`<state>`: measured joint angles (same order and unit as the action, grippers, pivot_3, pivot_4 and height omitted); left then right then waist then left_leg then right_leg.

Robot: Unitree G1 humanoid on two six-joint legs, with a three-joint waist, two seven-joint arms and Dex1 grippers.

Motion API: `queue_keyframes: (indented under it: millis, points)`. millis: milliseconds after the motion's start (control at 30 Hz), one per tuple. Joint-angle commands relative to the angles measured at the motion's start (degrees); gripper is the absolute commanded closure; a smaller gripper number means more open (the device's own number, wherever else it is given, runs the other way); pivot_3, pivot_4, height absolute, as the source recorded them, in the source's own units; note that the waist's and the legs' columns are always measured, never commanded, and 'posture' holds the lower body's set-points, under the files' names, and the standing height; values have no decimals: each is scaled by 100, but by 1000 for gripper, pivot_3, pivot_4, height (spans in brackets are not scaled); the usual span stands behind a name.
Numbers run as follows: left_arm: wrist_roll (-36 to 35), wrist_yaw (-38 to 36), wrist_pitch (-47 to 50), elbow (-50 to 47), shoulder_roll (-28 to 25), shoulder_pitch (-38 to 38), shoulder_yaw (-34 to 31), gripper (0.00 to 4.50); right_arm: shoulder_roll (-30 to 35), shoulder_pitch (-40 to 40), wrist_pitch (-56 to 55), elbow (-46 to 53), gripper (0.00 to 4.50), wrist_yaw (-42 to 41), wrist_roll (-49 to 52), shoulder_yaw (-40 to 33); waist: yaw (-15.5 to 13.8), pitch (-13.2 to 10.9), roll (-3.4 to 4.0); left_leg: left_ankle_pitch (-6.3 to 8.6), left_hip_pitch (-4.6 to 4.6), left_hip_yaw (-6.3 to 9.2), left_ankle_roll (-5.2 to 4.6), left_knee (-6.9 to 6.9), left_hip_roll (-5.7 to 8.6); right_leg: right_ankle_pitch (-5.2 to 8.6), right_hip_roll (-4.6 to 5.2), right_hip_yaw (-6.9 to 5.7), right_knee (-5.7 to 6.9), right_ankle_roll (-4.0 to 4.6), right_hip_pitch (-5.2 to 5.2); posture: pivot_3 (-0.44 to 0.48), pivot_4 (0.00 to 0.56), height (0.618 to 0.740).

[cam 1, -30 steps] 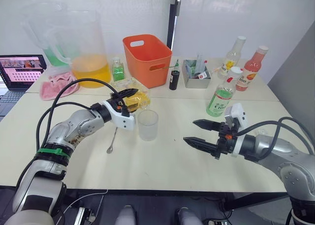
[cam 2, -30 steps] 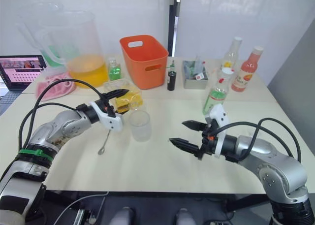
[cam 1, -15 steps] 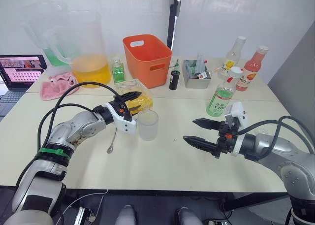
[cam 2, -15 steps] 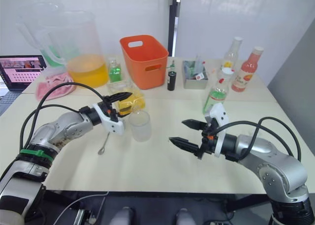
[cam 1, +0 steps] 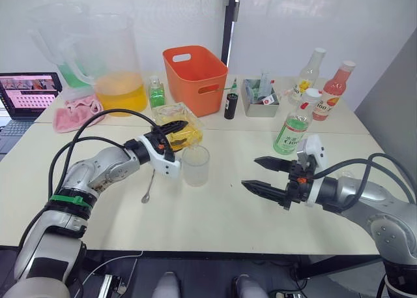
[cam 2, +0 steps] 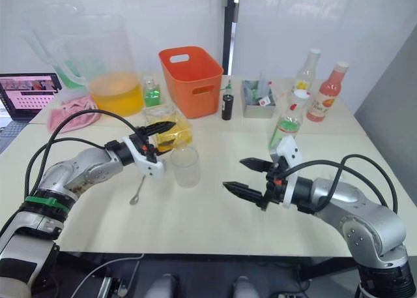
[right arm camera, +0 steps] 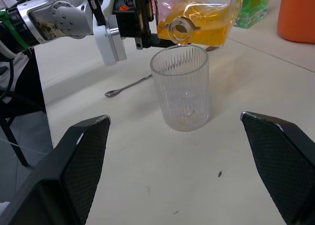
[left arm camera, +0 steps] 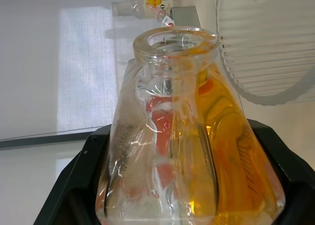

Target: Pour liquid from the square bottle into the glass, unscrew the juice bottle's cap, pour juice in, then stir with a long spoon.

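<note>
1. One spill risk: left gripper clamps the square bottle, tipped on its side, mouth just above the glass rim. Liquid could miss.
2. Right gripper hangs spread wide, near right of the glass; drifting left could knock it.

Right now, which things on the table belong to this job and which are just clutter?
Job: square bottle tipped in left gripper, glass, juice bottle, long spoon.

Clutter: orange bin, big pitcher, pink-liquid bottle, yellow-labelled bottle, laptop.
</note>
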<state>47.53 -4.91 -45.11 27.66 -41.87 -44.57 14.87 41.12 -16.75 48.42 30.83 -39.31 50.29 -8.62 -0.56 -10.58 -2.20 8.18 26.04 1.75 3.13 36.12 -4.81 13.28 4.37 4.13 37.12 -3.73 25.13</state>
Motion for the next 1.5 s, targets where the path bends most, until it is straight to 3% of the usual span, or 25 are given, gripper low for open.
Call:
queue_keyframes:
  millis: [33, 1500]
  points:
    - [-66, 383, -21, -354, -101, -357, -180, 1704, -5, -58, -107, 165, 15, -16, 56, -57, 1, 0, 0, 0, 0, 0, 0, 0, 0, 0, 0, 0, 0, 0, 0, 0, 150, 703]
    - [144, 566, -79, -479, -129, -467, -53, 1704, -41, -106, -125, 137, 15, -9, 51, 7, -1, 0, 0, 0, 0, 0, 0, 3, 0, -1, 0, 0, 2, 0, 0, 0, 150, 703]
